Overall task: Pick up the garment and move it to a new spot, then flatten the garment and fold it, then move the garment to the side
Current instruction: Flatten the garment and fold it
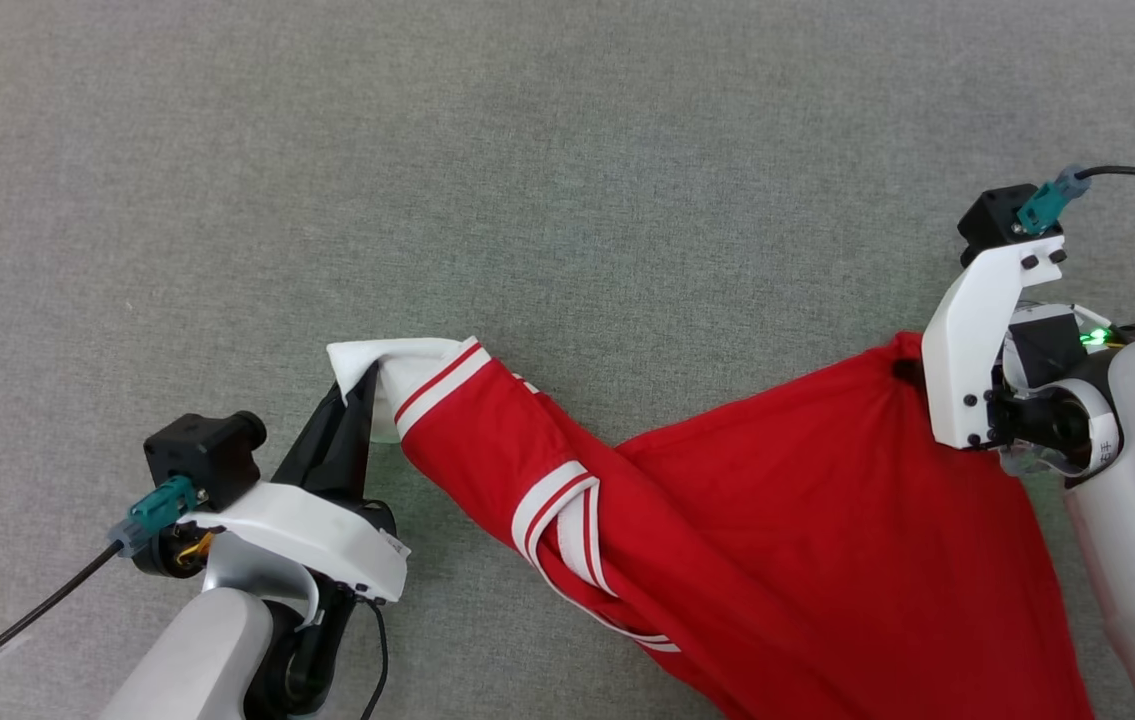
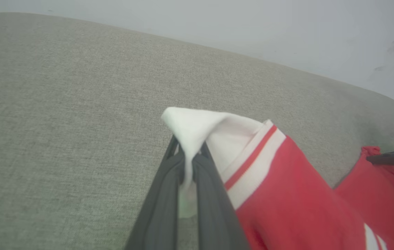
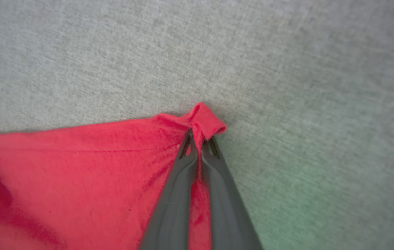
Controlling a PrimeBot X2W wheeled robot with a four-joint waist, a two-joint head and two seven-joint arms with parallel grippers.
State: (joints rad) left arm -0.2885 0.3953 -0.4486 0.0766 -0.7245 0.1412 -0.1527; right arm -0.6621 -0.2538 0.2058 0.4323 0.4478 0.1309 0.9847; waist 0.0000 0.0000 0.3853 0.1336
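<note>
So the jersey [image 1: 807,520] is strung between the two arms, low over a grey fabric surface [image 1: 567,150]. Most of the red body sags toward the near edge of the head view. Left jaws are clamped on a white lining [image 2: 197,128] corner right next to the striped trim [image 1: 437,385]; you can see the cloth pinched between the dark fingers [image 2: 162,201]. Right jaws are squeezed together on a little rolled-up red corner at the other end, with cloth caught between those fingers [image 3: 172,208] too.

My read: this is the pick-up-and-move part, maybe just tipping into the flattening. Nothing's flat yet. The jersey's twisted, with a trimmed loop crossing over the middle. Next it probably needs both arms lifting together and pulling apart so the twist drops out, without yanking either corner loose. That white corner looks like a pretty thin bite, so I'd go easy.

The surface is a woven grey-green textile with a rounded far edge. Could be a couch or a padded top, can't tell which. Behind it there's just a plain pale wall [image 2: 252,27].
</note>
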